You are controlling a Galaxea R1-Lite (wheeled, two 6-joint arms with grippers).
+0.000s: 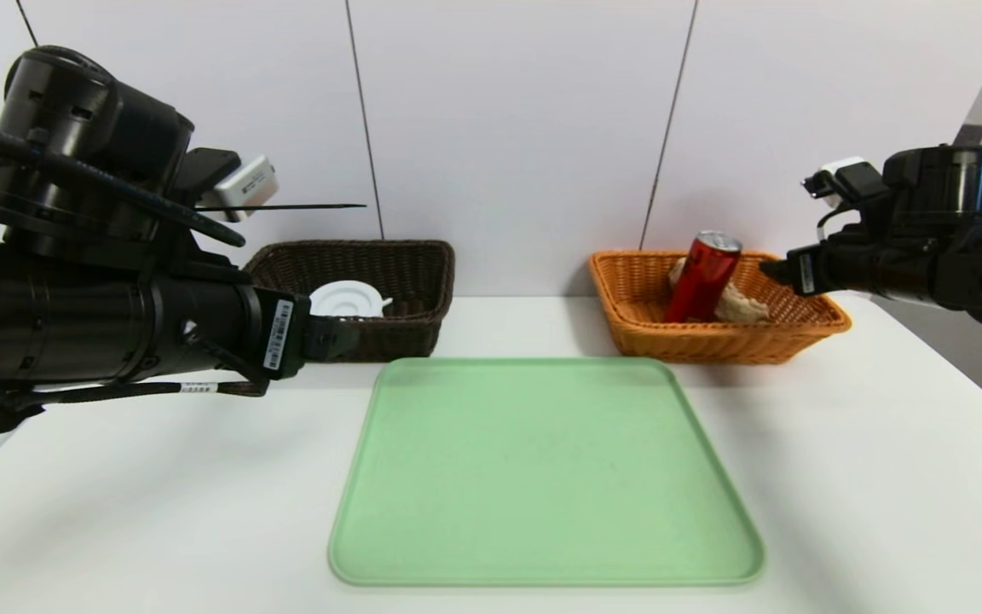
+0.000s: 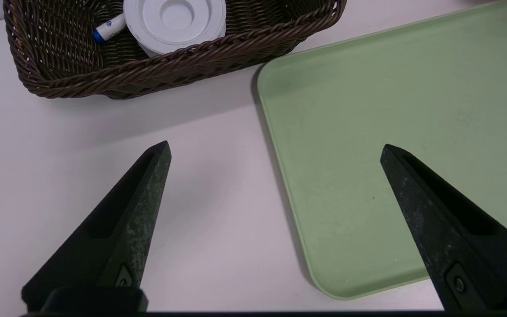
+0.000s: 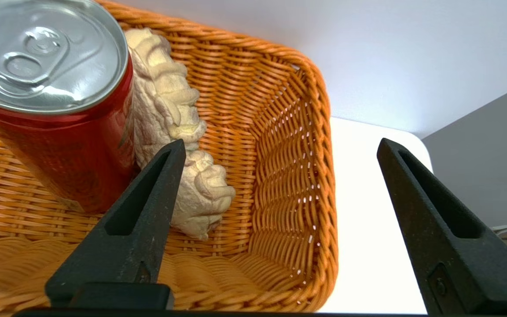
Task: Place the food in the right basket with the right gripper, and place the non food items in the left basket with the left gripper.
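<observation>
We're seeing the red can [image 1: 704,277] leaning inside the orange basket [image 1: 725,345], right beside a pale, ridged, bread-like piece [image 3: 165,101]; we're guessing it's a pastry. The right claw [image 3: 281,143] is hanging over that basket's outer end, fingers spread apart, one of them reaching across the can and the pale piece in the wrist view.

Over on the left, the dark brown basket [image 1: 406,333] is holding a round white item [image 2: 176,20] and a white stick with a blue end [image 2: 109,28]. The left claw [image 2: 275,143] is hovering in front of it, spread wide and gripping nothing, and the left arm is partly blocking our head view of that basket.

Between the arms, the pale green tray [image 1: 546,477] is lying bare on the white table [image 1: 849,477]. Behind, a white panelled wall [image 1: 516,136] is rising, dark seams running up it, with a grey surface showing at the right.
</observation>
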